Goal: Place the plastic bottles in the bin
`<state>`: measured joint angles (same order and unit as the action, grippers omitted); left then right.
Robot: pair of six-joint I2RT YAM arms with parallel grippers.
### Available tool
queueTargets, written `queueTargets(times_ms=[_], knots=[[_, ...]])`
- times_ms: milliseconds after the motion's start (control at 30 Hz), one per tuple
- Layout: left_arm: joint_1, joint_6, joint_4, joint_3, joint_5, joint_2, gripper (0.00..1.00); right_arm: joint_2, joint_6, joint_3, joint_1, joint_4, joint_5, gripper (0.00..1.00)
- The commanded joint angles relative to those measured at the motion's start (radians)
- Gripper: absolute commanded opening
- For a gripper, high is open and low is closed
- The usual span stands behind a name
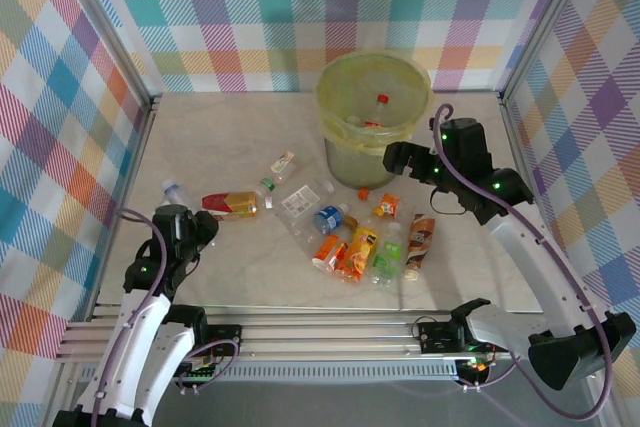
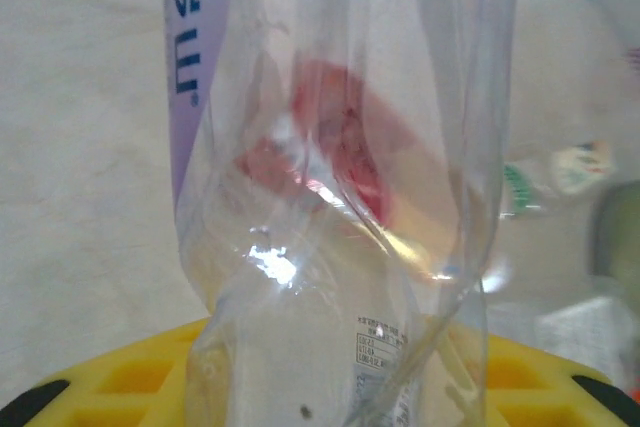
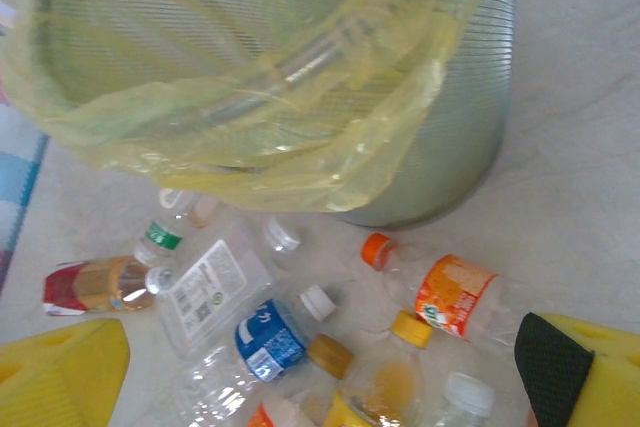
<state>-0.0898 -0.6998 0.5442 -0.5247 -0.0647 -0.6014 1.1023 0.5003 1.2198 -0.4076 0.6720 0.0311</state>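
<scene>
My left gripper (image 1: 182,219) (image 2: 330,392) is shut on a clear plastic bottle (image 2: 340,247) with a purple-printed label, low at the table's left; its pale end (image 1: 171,190) pokes out beyond the fingers. Just to its right lies a red-labelled bottle (image 1: 232,204). Several more bottles lie in a cluster mid-table, among them blue-labelled (image 1: 330,217) (image 3: 265,337), orange-labelled (image 1: 386,205) (image 3: 455,294), yellow (image 1: 357,252) and green (image 1: 388,257) ones. The olive bin (image 1: 372,112) (image 3: 460,147) with its yellowish bag stands at the back and holds a red-capped bottle (image 1: 381,100). My right gripper (image 1: 400,159) (image 3: 325,387) hangs open beside the bin, above the cluster.
Checked walls close the table on three sides. A metal rail (image 1: 320,332) runs along the near edge. A small clear bottle with a green band (image 1: 282,165) lies apart, left of the bin. Bare tabletop lies at the back left and far right.
</scene>
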Motion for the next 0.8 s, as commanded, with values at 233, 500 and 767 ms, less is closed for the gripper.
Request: queueTargets(times_ms=[233, 500, 767], knots=[[-0.105, 0.122, -0.241, -0.166, 0.249, -0.079, 0.31, -0.012, 0.056, -0.028, -0.005, -0.183, -0.242, 1.0], [-0.252, 0.217, -0.52, -0.235, 0.49, -0.209, 0.32, 0.069, 0.079, 0.017, -0.047, -0.32, -0.456, 1.0], [-0.409, 0.306, -0.563, -0.328, 0.541, -0.333, 0.32, 0.234, 0.059, 0.162, -0.144, -0.383, -0.558, 1.0]])
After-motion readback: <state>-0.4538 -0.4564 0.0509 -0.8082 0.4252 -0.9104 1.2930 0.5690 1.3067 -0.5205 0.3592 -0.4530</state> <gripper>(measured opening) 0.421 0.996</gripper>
